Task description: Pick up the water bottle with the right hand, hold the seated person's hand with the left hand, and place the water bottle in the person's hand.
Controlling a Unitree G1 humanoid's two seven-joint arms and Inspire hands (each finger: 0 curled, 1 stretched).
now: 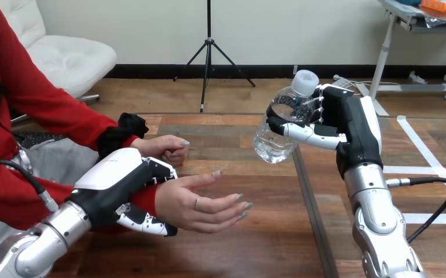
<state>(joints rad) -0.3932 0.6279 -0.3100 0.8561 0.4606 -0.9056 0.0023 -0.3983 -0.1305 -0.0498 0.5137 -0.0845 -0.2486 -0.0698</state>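
Centre right: right robot hand grips a clear, ribbed plastic bottle, white-capped, tilted, off the wooden worktop. Lower left: left robot hand clasps the person's wrist.

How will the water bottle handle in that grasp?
The water bottle looks like thin clear plastic, so it probably dents under the fingers of the right hand. Its smooth round body is held tilted, so it may slip or roll once set on the person's hand, open with the palm sideways.

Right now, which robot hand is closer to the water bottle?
Right. The right hand is curled round the water bottle, held above the table. The left hand is away at the view's left, gripping the person's wrist.
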